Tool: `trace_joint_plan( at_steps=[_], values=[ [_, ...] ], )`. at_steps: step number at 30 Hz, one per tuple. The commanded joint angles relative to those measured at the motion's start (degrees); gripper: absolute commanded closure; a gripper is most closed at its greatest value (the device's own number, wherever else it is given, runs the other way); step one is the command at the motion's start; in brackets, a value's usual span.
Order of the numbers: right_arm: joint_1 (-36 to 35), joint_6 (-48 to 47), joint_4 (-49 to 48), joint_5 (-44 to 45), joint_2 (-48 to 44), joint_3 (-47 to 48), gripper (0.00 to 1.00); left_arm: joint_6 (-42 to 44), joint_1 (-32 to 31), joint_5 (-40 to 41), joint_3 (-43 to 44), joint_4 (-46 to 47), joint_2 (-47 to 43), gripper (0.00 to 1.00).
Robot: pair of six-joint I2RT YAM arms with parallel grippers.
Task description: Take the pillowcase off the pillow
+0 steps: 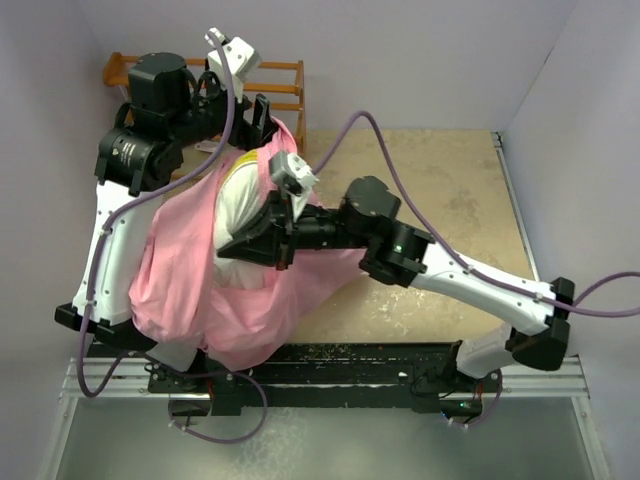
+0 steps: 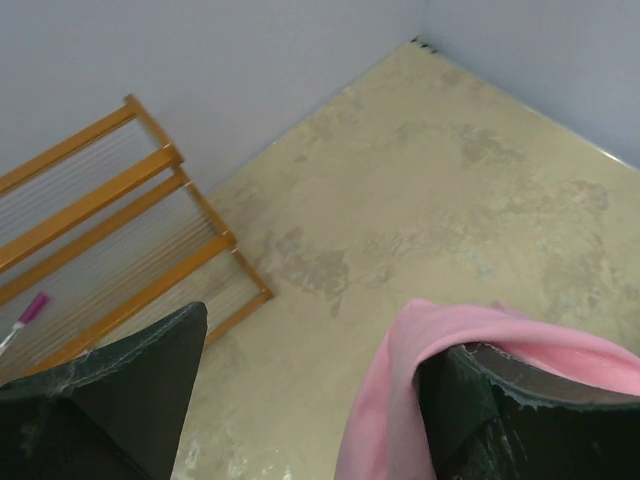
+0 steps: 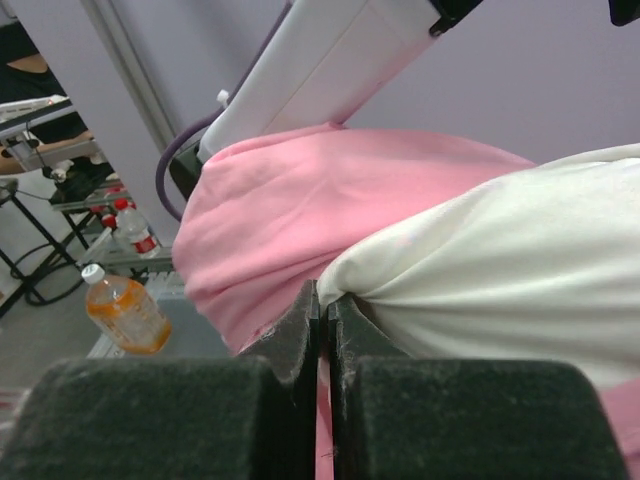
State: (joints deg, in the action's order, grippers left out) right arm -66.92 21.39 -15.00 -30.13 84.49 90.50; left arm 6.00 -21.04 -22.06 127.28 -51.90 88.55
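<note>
Pillowcase (image 1: pixel 185 285) hangs bunched around the pillow (image 1: pixel 232 200) over the near left of the surface (image 1: pixel 440 180), your right hand (image 3: pixel 323 300) is pinched tight on a white fold of the pillow, and your left hand (image 2: pixel 312 350) is spread open, fabric draped over one finger (image 2: pixel 520 400).

A slatted orange wooden rack (image 1: pixel 280 66) stands at the upper left, against a pale lilac wall (image 1: pixel 420 50). A beige mottled tabletop (image 1: pixel 440 200) fills the centre and right. In the left wrist view, a pink-tipped pen (image 2: pixel 30 310) lies on the rack at the left edge. In the right wrist view, lower left, is a white-capped bottle of orange drink (image 3: pixel 125 310), with a red-capped bottle (image 3: pixel 130 228) above it.
</note>
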Motion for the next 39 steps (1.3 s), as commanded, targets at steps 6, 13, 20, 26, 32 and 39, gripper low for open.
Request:
trace_joint_plan(
  at_steps=[6, 13, 20, 26, 32, 39],
  values=[
    [1.97, -0.26, -13.87, 5.53, -21.83, -12.76, 1.0, 1.18, 3.65, 8.27, 2.9, -2.94, 3.68, 0.03],
    [5.05, -7.57, -1.65, 37.26, -20.68, -9.59, 1.0, 7.05, 3.71, -2.24, 17.77, -6.76, 0.68, 0.01],
    [6.09, -7.88, -2.34, 46.94, -18.18, -8.55, 1.0, 17.92, 3.7, 24.66, -0.6, 16.21, -13.1, 0.01],
    [6.1, -9.99, -2.39, 55.34, -12.01, -2.73, 1.0, 13.13, 3.7, 13.01, 1.97, 9.12, -13.98, 0.01],
    [6.14, -16.13, -5.68, 61.89, -6.41, 3.86, 1.0, 8.48, 3.64, -1.98, 10.41, 1.33, -10.64, 0.01],
    [6.1, -20.78, -9.9, 63.94, -1.44, 10.39, 1.0, 12.05, 3.72, -4.91, 9.2, -0.32, -9.88, 0.0]
  ],
)
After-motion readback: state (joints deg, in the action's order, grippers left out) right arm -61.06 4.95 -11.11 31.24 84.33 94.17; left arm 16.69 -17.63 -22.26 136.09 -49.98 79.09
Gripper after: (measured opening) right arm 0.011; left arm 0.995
